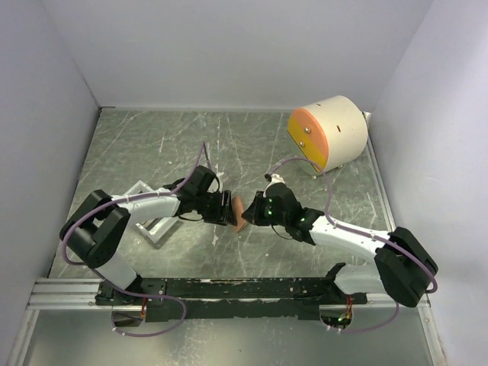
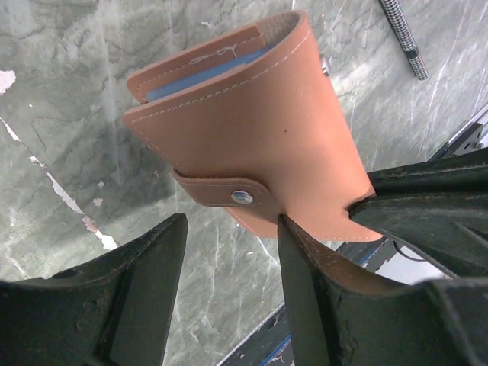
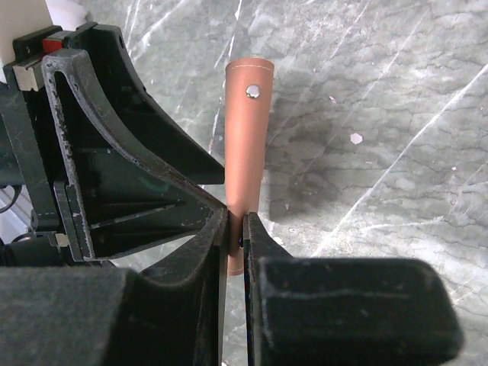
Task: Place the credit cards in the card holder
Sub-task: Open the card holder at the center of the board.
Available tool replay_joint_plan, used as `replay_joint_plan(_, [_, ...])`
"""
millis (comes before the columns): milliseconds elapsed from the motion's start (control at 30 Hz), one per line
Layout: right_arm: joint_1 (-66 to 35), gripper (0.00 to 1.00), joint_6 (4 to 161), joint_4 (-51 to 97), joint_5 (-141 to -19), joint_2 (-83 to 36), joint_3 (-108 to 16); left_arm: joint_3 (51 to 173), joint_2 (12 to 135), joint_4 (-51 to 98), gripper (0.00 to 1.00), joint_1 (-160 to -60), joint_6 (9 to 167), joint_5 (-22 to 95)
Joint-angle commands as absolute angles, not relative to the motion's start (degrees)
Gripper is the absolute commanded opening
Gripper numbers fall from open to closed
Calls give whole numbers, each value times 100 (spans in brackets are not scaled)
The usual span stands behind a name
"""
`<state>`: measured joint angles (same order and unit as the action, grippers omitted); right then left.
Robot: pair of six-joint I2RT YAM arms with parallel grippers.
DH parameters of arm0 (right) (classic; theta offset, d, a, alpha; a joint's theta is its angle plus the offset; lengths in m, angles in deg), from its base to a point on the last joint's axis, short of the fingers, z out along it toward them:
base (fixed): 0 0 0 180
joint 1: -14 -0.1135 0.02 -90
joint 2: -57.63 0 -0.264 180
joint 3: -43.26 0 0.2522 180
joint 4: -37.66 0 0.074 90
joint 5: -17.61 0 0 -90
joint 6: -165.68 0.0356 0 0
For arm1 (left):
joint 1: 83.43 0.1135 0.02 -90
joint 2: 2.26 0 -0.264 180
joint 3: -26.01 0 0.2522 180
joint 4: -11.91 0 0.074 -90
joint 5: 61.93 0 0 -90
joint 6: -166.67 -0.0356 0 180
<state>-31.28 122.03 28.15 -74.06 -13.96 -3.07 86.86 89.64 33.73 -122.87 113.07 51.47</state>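
Note:
The salmon card holder (image 1: 239, 213) hangs above the table centre, folded shut, its strap snapped over the stud (image 2: 242, 197). My right gripper (image 3: 236, 225) is shut on its lower edge and holds it edge-on (image 3: 248, 130). The gripper also shows in the top view (image 1: 255, 211). My left gripper (image 2: 229, 252) is open just left of the holder (image 2: 252, 130). One of its fingers (image 2: 305, 259) touches the holder's bottom edge, and the gap between them is empty. It also shows in the top view (image 1: 226, 207). A light blue card's edge (image 2: 206, 72) shows inside the holder. No other cards are in view.
A white tray (image 1: 156, 225) lies under my left arm. A big cream cylinder with an orange face (image 1: 328, 131) stands at the back right. A threaded metal rod (image 2: 402, 38) lies on the marbled table. White walls close in three sides, and a rail (image 1: 229, 290) runs along the front.

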Motion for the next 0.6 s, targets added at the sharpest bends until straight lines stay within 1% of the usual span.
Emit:
replay_joint_plan(0, [-3254, 2, 12208, 2881, -7321, -1482, -389, 8829, 9046, 3011, 63, -12344, 11227, 5134])
replay_joint_plan(200, [-3333, 2, 12200, 2885, -7277, -1523, -346, 8867, 9006, 3031, 63, -12355, 11182, 4855])
replay_joint_plan(300, [-3364, 2, 12191, 2880, -7282, -1502, -337, 8903, 9082, 2999, 62, -12356, 11146, 4771])
replay_joint_plan(467, [-3399, 2, 12165, 2865, -7282, -1497, -338, 8916, 9220, 2930, 56, -12362, 11138, 4784])
replay_joint_plan(567, [-3438, 2, 12180, 2889, -7265, -1488, -282, 8899, 9240, 2902, 50, -12365, 11145, 4806])
